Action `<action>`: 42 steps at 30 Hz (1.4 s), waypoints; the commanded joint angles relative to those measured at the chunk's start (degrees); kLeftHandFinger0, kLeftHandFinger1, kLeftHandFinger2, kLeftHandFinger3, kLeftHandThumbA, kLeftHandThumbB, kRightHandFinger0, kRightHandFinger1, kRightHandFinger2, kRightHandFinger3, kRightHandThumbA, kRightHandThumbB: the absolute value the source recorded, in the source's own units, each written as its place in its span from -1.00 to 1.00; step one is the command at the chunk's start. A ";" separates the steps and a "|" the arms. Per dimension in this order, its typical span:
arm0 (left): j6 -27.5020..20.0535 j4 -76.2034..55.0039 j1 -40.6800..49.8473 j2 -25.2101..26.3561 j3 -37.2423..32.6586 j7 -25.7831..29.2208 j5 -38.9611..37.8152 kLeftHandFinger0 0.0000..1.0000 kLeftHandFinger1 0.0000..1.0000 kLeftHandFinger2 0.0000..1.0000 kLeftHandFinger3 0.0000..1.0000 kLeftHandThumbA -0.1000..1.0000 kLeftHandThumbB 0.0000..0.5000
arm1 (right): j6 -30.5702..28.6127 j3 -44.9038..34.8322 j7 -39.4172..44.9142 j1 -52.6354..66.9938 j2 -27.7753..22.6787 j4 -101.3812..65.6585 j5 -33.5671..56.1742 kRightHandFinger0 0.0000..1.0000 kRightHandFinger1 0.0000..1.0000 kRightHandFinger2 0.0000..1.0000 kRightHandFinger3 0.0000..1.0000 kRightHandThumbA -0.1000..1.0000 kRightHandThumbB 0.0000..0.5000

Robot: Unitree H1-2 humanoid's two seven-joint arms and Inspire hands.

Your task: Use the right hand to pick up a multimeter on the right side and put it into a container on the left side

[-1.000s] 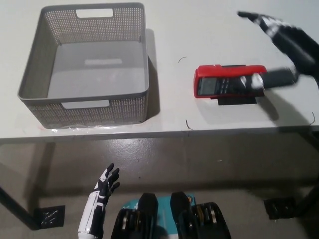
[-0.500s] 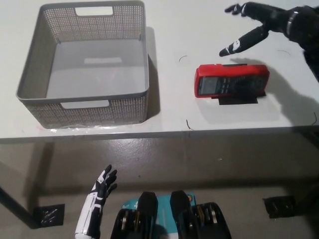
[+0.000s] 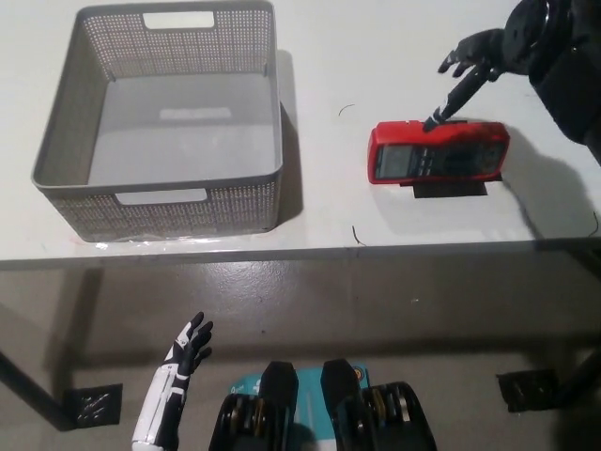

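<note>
Head view: black right hand (image 3: 477, 64) fingers spread, 1 fingertip at red multimeter (image 3: 439, 152) top edge; white left hand (image 3: 184, 345) low, fingers apart.

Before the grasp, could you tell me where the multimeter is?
Head view: the red multimeter lies flat on the white table, right of the grey basket, under the black right hand.

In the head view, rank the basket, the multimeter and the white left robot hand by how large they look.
1. Basket, clearly the largest.
2. Multimeter, far smaller than the basket.
3. Left robot hand, smallest as it looks; it hangs below table level at a different distance from the camera, so its true size against the multimeter is unsure.
</note>
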 commanded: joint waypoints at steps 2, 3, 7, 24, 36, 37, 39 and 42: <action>-2.42 -1.49 0.25 0.10 -0.58 -0.41 0.34 1.00 1.00 1.00 1.00 1.00 0.34 | -4.03 1.29 3.58 -3.62 2.09 3.84 -1.84 1.00 1.00 1.00 1.00 1.00 0.80; -2.23 -1.53 0.16 0.04 -0.62 -0.48 0.19 1.00 1.00 1.00 1.00 1.00 0.35 | -2.93 1.18 2.39 -3.44 2.97 5.13 -1.97 1.00 1.00 1.00 1.00 1.00 0.89; -1.95 -1.77 0.55 0.26 -0.98 -0.63 0.74 1.00 1.00 1.00 1.00 1.00 0.37 | -2.65 -0.60 -2.27 -1.15 4.62 6.89 -0.91 1.00 1.00 1.00 1.00 0.84 1.00; -2.86 -2.14 1.35 0.13 -2.05 -1.76 0.25 1.00 1.00 1.00 1.00 1.00 0.31 | -2.41 2.57 -19.39 12.74 14.09 14.20 -4.75 1.00 1.00 1.00 1.00 0.38 1.00; -3.50 -1.75 0.22 1.01 -1.42 -1.84 -0.41 1.00 1.00 1.00 1.00 1.00 0.34 | -10.28 0.77 -45.99 21.07 11.75 13.66 -4.99 -0.29 -0.03 0.24 0.44 -1.00 -0.25; -3.63 -1.62 0.31 1.04 -1.44 -1.91 -0.54 1.00 1.00 1.00 1.00 1.00 0.34 | -10.36 -0.37 -46.19 21.25 11.50 13.71 -3.89 -0.42 -0.24 0.06 0.37 -1.00 -0.29; -3.56 -1.61 0.29 1.29 -1.41 -2.15 -0.83 1.00 1.00 1.00 1.00 1.00 0.33 | -12.04 -4.79 -46.72 21.45 10.73 13.61 0.16 -0.98 -0.94 -0.68 -0.31 -1.00 -0.49; -3.07 -1.78 0.37 1.36 -1.45 -1.90 -0.06 1.00 1.00 1.00 1.00 1.00 0.37 | -12.87 -15.06 -46.17 20.98 9.83 13.51 8.21 -1.00 -0.76 -0.09 -0.05 -1.00 -0.40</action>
